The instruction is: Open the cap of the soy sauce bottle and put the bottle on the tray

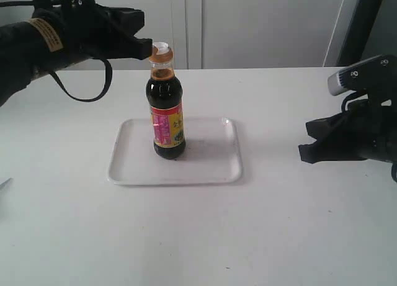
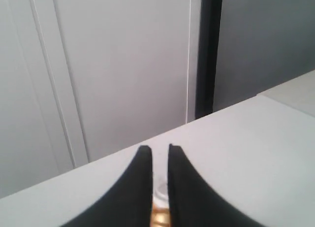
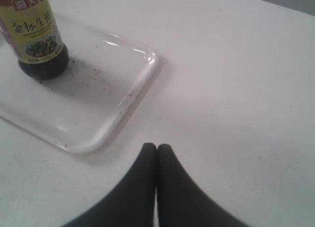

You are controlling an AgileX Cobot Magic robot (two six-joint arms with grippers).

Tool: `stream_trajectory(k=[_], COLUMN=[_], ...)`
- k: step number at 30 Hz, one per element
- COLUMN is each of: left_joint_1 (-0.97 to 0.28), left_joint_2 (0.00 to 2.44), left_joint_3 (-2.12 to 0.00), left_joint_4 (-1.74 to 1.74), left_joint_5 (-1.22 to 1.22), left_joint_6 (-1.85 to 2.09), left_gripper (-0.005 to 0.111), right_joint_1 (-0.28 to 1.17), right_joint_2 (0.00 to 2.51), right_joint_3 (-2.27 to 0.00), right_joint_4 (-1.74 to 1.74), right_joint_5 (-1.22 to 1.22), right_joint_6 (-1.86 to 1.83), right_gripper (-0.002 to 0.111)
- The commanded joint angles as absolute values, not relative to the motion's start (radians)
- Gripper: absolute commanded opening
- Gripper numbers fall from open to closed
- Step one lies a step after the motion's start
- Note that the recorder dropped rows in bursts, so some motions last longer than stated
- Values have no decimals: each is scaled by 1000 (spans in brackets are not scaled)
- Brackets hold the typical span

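Exterior view: left gripper [image 1: 146, 48] crowds cap [image 1: 162, 53]; tray [image 1: 130, 168] otherwise unobstructed.

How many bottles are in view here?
1: the soy sauce bottle stands upright on the tray, left of its middle, with the left claw at its cap.

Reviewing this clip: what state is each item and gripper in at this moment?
soy sauce bottle: upright on the tray, nearly full of dark liquid.
cap: lid still shut.
tray: flat on the table, holding only the bottle.
left gripper: at the cap, narrow gap between fingers.
right gripper: shut, empty, away from the tray.
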State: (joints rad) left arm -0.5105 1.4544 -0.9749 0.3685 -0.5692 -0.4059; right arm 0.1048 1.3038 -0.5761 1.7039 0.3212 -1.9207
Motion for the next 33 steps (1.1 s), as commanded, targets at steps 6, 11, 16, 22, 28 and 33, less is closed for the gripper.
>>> stream_trajectory(k=[6,11,16,22,28,33], left_joint_1=[-508,-508,-508,-464,-369,-310], left_joint_2=[1408,1408,1408,1408,1408,1404], left_joint_3=[-1010,-1100,-1208,-1294,-1305,-1305], left_joint_4=[374,374,374,374,374,374], left_joint_5=[-300,-67,149,409,644,752], left_joint_6=[-383,-385,-366,-355,-181,-95], left_gripper=[0,0,0,0,0,0], right_joint_1=[108,108,108,108,108,108], right_joint_2=[1303,1303,1320,1369,1369,1369], right_joint_3=[-630,-700,-806,-896,-894,-894], right_joint_4=[1705,1705,1703,1683,1619,1603], right_joint_5=[263,267,290,165,-154,-563], right_joint_6=[-1873,-1840,-1774,-1776,-1914,-2146], right_gripper=[0,0,0,0,0,0])
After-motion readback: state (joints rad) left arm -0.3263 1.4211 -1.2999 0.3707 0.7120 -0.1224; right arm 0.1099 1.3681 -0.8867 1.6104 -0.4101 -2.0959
